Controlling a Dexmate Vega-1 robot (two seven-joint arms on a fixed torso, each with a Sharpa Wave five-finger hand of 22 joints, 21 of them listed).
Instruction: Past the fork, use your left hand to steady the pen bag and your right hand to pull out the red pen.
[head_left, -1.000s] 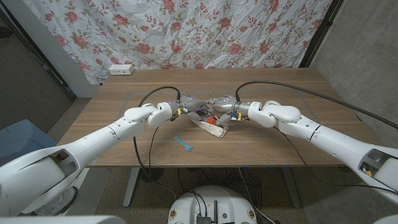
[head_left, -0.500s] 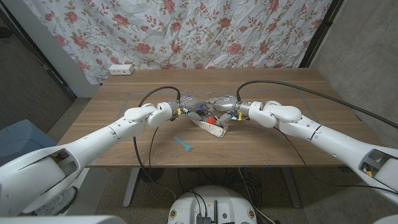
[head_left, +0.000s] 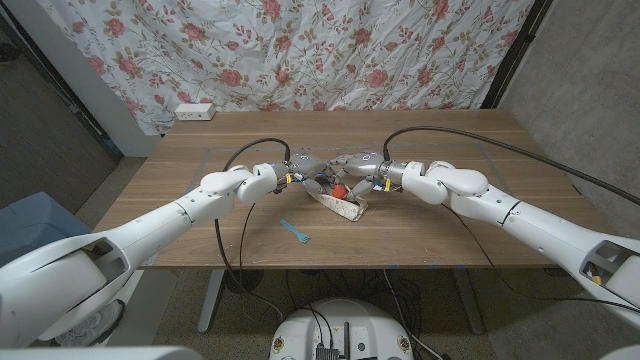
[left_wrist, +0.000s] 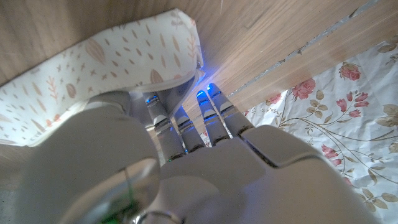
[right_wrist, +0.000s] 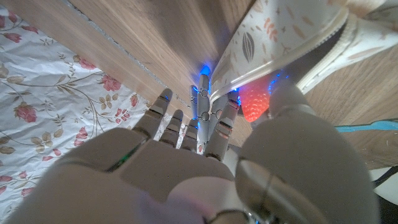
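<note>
The pen bag (head_left: 343, 207), white with a leaf print, lies at the table's middle, just past the blue fork (head_left: 295, 232). My left hand (head_left: 300, 174) grips the bag's left end; in the left wrist view its fingers (left_wrist: 186, 124) curl over the bag (left_wrist: 106, 62) at its edge. My right hand (head_left: 356, 168) reaches into the bag's open mouth. In the right wrist view the red pen's end (right_wrist: 254, 103) sits pinched between the thumb and the fingers (right_wrist: 205, 106), under the bag's rim (right_wrist: 280, 37). The pen's red tip (head_left: 341, 189) shows between the two hands.
A white power strip (head_left: 195, 112) lies at the table's far left corner. Black cables (head_left: 240, 215) loop from both wrists over the table (head_left: 470, 220). A floral cloth (head_left: 300, 50) hangs behind.
My right hand and forearm have shifted slightly to the right. The left hand, the bag and the fork stay where they were.
</note>
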